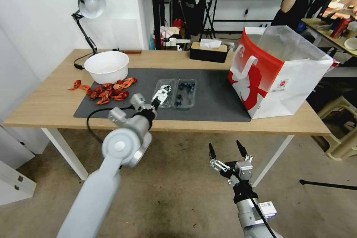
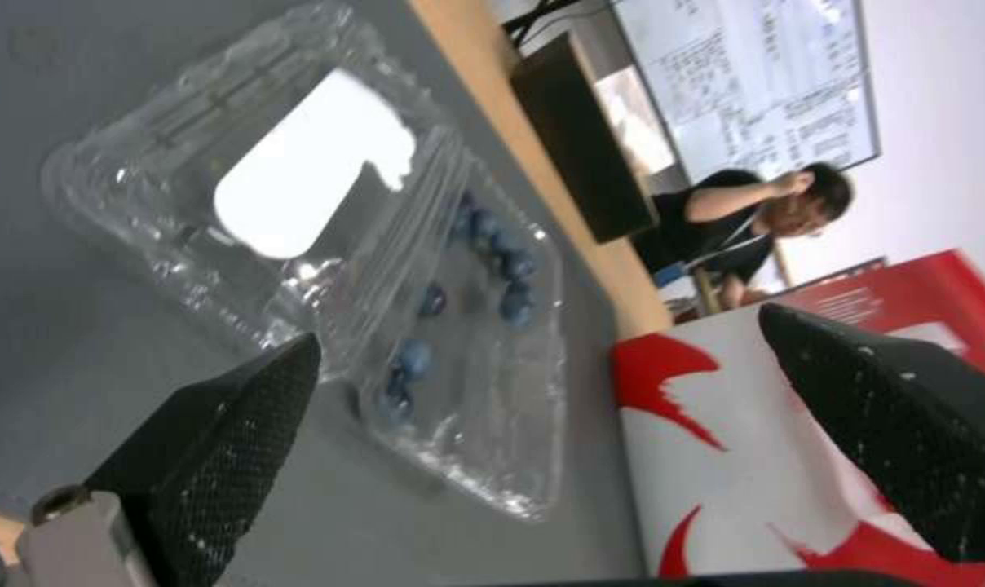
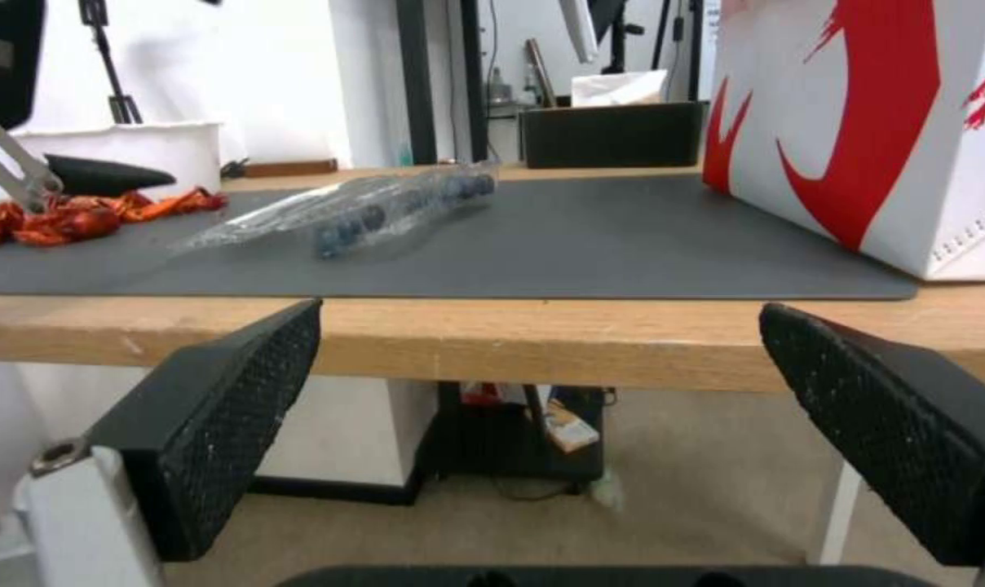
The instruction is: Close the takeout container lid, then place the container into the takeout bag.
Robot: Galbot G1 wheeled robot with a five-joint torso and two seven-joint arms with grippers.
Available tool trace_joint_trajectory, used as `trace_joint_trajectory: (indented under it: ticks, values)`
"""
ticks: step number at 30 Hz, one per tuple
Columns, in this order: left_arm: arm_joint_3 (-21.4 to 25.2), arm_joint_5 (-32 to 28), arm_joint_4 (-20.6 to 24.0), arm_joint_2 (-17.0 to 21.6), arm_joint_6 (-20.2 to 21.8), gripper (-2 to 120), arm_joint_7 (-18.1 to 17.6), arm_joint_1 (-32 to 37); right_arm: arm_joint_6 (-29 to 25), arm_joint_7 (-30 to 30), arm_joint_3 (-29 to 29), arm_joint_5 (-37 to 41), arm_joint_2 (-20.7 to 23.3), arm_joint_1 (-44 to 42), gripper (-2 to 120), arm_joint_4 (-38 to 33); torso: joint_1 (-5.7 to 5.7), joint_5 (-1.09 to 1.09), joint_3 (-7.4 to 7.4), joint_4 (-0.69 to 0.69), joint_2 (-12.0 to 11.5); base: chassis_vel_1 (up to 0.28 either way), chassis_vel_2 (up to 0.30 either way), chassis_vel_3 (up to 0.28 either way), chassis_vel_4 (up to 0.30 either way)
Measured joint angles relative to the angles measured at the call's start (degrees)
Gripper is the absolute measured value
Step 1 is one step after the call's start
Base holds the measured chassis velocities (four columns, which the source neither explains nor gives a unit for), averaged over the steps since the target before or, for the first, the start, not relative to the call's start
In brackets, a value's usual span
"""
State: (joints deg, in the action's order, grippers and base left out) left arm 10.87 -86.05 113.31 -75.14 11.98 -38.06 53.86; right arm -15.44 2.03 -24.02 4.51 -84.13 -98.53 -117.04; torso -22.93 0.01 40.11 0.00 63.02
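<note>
My left hand (image 1: pixel 160 98), fingers wide, hovers at the lid's (image 1: pixel 163 92) near edge; the open container (image 1: pixel 177 93) lies side to side, bag (image 1: pixel 277 72) at three o'clock.

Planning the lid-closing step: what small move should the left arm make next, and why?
Probably ease the open left gripper down to the lid's outer edge: the takeout container lies open flat and the gripper hovers there, holding nothing.

A lab: whiteboard (image 2: pixel 753 81), light stands (image 1: pixel 208 3), desk lamp (image 1: pixel 89 3) over wooden table (image 1: pixel 44 104).
</note>
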Motion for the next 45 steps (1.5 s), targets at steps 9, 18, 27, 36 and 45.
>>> trace_joint_trajectory:
  ticks: [9, 18, 27, 36, 45]
  values:
    - [-1.88, -0.5, -1.61, -0.89, 1.06, 100, -2.08, -1.29, -0.53, 0.06, -0.47, -1.18, -0.83, 0.12, 100, 0.9, 0.01, 0.0, 0.0, 0.0, 0.0, 0.0, 0.0, 0.0, 0.0]
    - [-2.49, -0.33, -3.51, -1.28, 1.18, 100, -2.11, -2.23, -0.79, 0.11, -0.2, -1.77, -1.52, -0.17, 100, 1.04, 0.0, -0.01, 0.0, 0.0, 0.0, 0.0, 0.0, 0.0, 0.0]
    - [-2.29, 0.52, -5.98, -1.44, 0.72, 100, -1.59, -2.81, -0.98, 0.11, -0.19, -1.89, -1.51, -0.35, 100, 1.06, 0.01, -0.01, 0.0, 0.0, 0.01, 0.0, 0.0, 0.0, 0.0]
    - [-2.58, 0.87, -7.29, -1.93, 0.45, 100, -1.27, -3.61, -1.13, -0.09, -0.21, -2.02, -1.5, -0.28, 100, 1.31, 0.01, 0.0, 0.0, -0.01, 0.01, 0.0, 0.0, 0.0, 0.0]
    - [-2.81, 1.6, -8.93, -2.16, 0.34, 100, -1.09, -3.87, -1.19, -0.24, -0.36, -1.97, -1.56, -0.12, 100, 1.34, 0.01, 0.0, 0.0, -0.01, 0.01, 0.0, 0.0, 0.0, 0.0]
